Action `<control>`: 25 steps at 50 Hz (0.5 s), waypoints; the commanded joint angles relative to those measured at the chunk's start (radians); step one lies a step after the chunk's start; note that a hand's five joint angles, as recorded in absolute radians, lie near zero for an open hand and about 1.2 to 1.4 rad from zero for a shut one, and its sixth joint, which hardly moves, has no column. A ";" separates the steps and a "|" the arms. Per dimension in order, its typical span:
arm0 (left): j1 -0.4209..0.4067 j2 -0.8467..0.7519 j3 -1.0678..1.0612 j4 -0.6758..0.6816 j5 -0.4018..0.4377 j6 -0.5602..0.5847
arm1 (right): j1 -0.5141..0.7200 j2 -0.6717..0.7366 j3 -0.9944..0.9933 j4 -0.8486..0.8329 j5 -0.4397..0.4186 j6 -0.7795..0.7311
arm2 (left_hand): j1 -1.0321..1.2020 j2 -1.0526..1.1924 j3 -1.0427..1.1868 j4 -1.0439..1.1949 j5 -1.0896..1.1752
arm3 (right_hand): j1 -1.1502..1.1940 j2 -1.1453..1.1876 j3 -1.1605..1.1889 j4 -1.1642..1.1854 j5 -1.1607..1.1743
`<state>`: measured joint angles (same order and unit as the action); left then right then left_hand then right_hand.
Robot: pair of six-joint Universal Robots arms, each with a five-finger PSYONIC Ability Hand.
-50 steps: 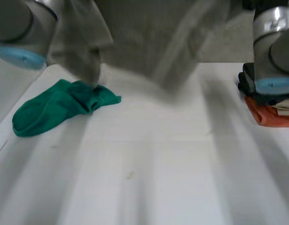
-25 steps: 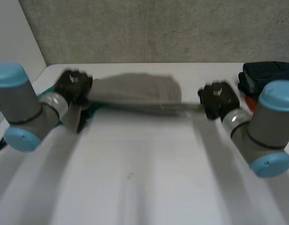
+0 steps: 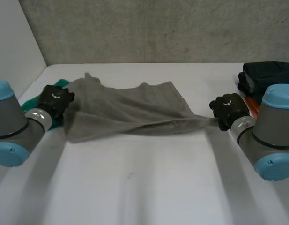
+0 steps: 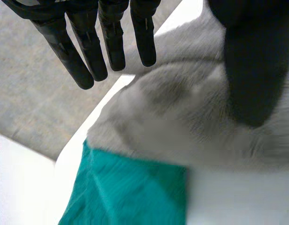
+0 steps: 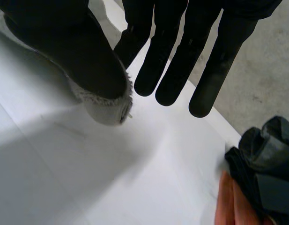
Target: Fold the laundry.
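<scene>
Across the far half of the desk (image 3: pixel 149 187) the grey cloth (image 3: pixel 130 112) now lies flat, drawn out sideways between the two hands. A second ago it hung high in the air in front of the head camera, and half a second ago it was a narrow bunch stretched between the lowered arms, so it has since come down and opened out. The left hand (image 3: pixel 54 101) sits at the cloth's left edge. Its fingers (image 4: pixel 111 42) are straight and clear of the fabric, and only the thumb rests over the cloth, so the hand reads as released. The right hand (image 3: pixel 228 110) is at the cloth's right corner, where the fabric tapers to a point. Its fingers (image 5: pixel 181 51) are also straight and spread, with the thumb lying on the frayed corner, and I judge that grip let go too. A green garment (image 4: pixel 130 192) pokes out from under the cloth's left edge, partly covered. Folded dark clothes (image 3: pixel 268 75) are piled beside the right arm, with something orange (image 5: pixel 228 201) under them. The laying-out step looks done, but the near edge is still rumpled and may need smoothing before the first fold.
</scene>
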<state>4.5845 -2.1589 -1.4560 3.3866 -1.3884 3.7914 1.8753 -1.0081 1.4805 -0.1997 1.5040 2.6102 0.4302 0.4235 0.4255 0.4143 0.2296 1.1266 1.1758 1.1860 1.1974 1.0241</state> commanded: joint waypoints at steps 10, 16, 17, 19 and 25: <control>0.076 -0.007 -0.044 -0.084 0.150 0.005 | 0.018 0.003 -0.022 0.071 0.015 -0.013 | 0.611 0.618 0.616 0.627 0.637 | 0.270 0.220 0.210 0.199 0.198; 0.082 0.045 -0.061 -0.165 0.213 -0.045 | 0.005 -0.004 -0.022 0.091 0.010 -0.012 | 0.491 0.498 0.496 0.507 0.517 | 0.270 0.220 0.210 0.199 0.198; 0.085 0.057 -0.067 -0.177 0.227 -0.055 | 0.004 -0.003 -0.023 0.092 0.010 -0.012 | 0.459 0.466 0.464 0.475 0.485 | 0.270 0.220 0.210 0.199 0.198; 0.093 0.080 -0.081 -0.208 0.256 -0.070 | 0.001 -0.003 -0.025 0.094 0.009 -0.012 | 0.382 0.389 0.387 0.398 0.408 | 0.270 0.220 0.210 0.199 0.198; 0.112 0.045 -0.069 -0.308 0.273 -0.062 | 0.005 0.005 -0.025 0.094 0.008 -0.016 | 0.239 0.246 0.244 0.255 0.265 | 0.270 0.220 0.210 0.199 0.198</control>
<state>4.6778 -2.0926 -1.5309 3.1633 -1.1346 3.7259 1.8782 -1.0096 1.4571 -0.1065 1.5135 2.5968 0.6938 0.6941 0.7003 0.6920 0.5201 1.1266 1.1758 1.1860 1.1974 1.0240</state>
